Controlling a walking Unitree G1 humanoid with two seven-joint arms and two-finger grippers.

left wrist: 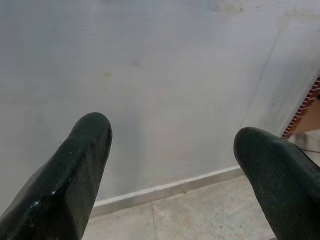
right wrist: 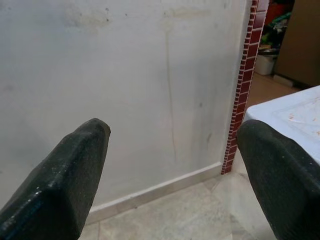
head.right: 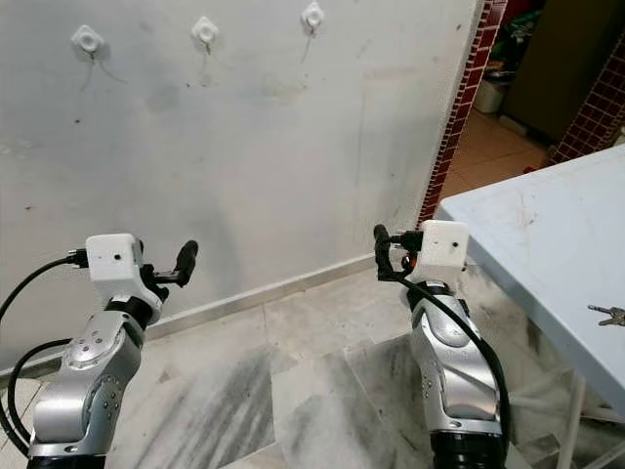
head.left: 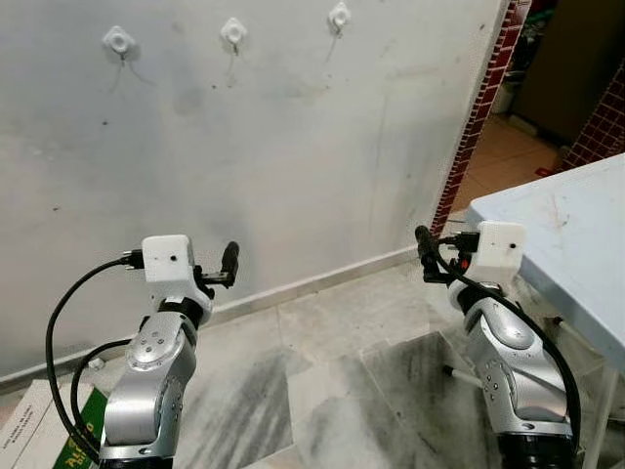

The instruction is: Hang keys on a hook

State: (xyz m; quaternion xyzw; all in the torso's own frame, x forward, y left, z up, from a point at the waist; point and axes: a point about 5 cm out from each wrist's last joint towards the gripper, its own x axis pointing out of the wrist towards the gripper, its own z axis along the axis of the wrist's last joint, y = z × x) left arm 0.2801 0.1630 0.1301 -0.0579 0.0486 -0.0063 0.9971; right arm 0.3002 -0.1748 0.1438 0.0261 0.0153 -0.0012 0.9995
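Note:
Three white hooks are stuck high on the grey wall: left hook (head.left: 118,41), middle hook (head.left: 232,31), right hook (head.left: 339,16). A small bunch of keys (head.right: 610,315) lies on the light blue table (head.right: 527,244) at my right. Both arms are raised in front of me and point at the wall, well below the hooks. My left gripper (left wrist: 172,135) is open with nothing between its fingers. My right gripper (right wrist: 175,135) is open and empty too, beside the table's near corner and apart from the keys.
A red tiled pillar (head.left: 483,107) ends the wall on the right, with a doorway (head.left: 547,88) behind it. A cardboard box (head.left: 29,430) lies on the marble floor (head.left: 322,371) at my lower left. The table's legs (head.left: 605,410) stand at the right.

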